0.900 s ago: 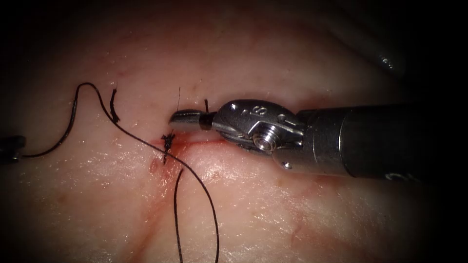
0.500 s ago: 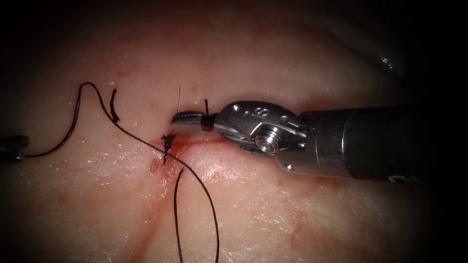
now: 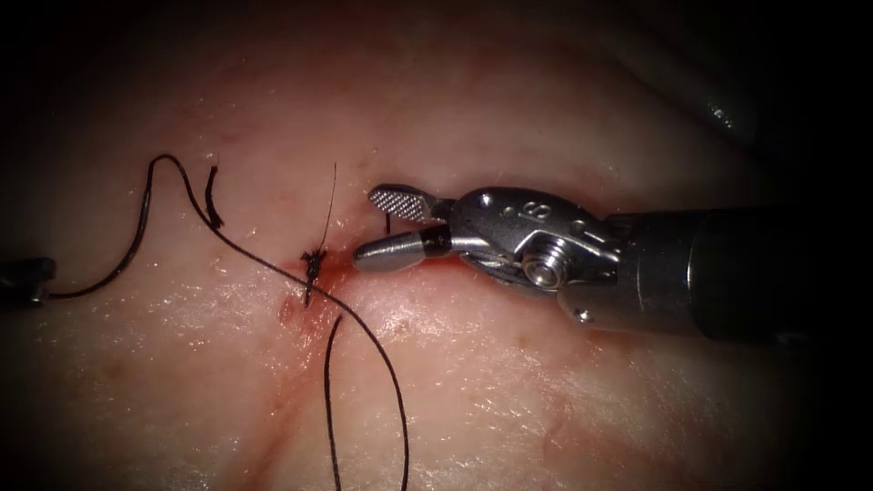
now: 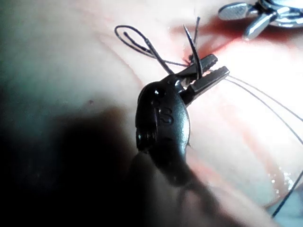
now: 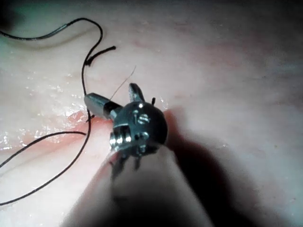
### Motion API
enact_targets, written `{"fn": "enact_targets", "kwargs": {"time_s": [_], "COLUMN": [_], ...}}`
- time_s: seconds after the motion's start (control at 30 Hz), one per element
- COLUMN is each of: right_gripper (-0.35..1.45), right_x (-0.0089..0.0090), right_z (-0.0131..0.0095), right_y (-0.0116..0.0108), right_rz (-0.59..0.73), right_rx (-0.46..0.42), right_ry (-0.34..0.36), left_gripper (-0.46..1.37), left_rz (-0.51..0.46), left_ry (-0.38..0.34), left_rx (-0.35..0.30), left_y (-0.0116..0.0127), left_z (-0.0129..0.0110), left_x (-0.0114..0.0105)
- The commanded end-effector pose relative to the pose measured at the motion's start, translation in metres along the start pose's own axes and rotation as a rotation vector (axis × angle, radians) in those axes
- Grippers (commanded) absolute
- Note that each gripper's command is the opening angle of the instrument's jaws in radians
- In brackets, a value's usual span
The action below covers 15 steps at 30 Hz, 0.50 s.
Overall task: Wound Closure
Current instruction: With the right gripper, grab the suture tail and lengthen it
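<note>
The right tool (image 3: 386, 225) is holding its jaws apart, empty, just right of the knot (image 3: 314, 264) on the tissue (image 3: 509, 400). The left tool (image 4: 208, 73) is gripping the needle; the thread (image 3: 264, 264) looks thin and limp, probably best grasped near the knot.

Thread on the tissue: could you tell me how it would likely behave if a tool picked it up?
Probably floppy: the thread lies in loose curves across the tissue. Possibly slippery, as that surface glistens. The left tool holds the needle; the right tool, open, holds nothing.
</note>
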Motion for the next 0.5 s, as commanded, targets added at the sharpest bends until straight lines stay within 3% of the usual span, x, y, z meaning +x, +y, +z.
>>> {"fn": "enact_targets", "kwargs": {"time_s": [0.03,0.37,0.5], "right_gripper": [0.96,0.86,0.86], "right_x": [0.0000,-0.0017,-0.0025], "right_z": [-0.0001,0.0005,0.0012], "right_y": [0.0002,0.0040,0.0056], "right_rz": [0.000,-0.010,-0.016], "right_rx": [0.003,-0.021,-0.071], "right_ry": [-0.001,0.001,-0.004], "left_gripper": [-0.35,-0.35,-0.35], "left_rz": [0.000,0.005,0.005], "left_ry": [0.000,-0.004,-0.004], "left_rx": [-0.015,-0.019,-0.019], "left_y": [0.0000,0.0004,0.0004], "left_z": [0.0000,-0.0003,-0.0003], "left_x": [0.0000,-0.0004,-0.0005]}}
